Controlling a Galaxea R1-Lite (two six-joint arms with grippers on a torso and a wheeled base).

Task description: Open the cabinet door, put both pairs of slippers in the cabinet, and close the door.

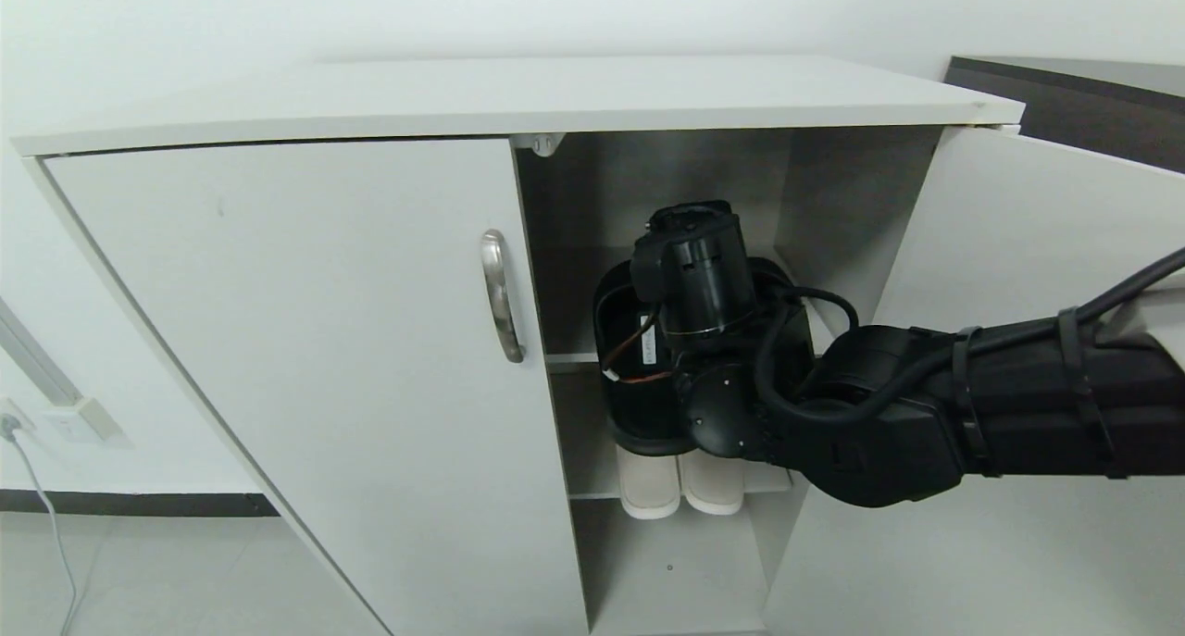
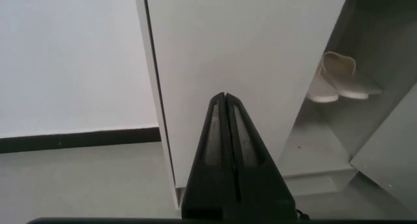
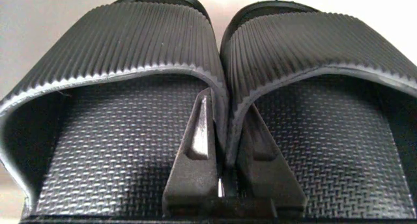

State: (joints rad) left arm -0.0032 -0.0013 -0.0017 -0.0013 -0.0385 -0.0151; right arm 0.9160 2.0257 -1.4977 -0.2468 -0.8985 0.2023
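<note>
The black slippers (image 3: pixel 130 87) are slide-type, matte black, with ribbed straps across the top and a fine diamond texture on the footbeds. They're held side by side, and the right claw (image 3: pixel 227 120) is pinched nearly closed on the two inner edges where the pair meets, so both are gripped at once.

From the head view, the black pair (image 1: pixel 629 414) is seen inside the open right half of the cabinet (image 1: pixel 555 90), at about the level of the upper shelf (image 1: pixel 569 360), with the heel ends tilted down and sticking out past its front edge. Whether they're actually resting on that shelf can't be made out, since the arm is in the way.

The cabinet itself is plain white. The right door (image 1: pixel 1000 238) is swung wide open, and the left door (image 1: pixel 305 340) is closed, with a curved metal handle (image 1: pixel 500 293) near its inner edge.

On the lower shelf (image 1: pixel 592 492), directly under the black pair, the white slippers (image 1: pixel 680 483) are parked side by side, heels facing out.

The left claw (image 2: pixel 225 103) is closed all the way with nothing in it, held low in front of the closed left door. The white pair (image 2: pixel 339 77) can be spotted from there too, off to the side on its shelf.
</note>
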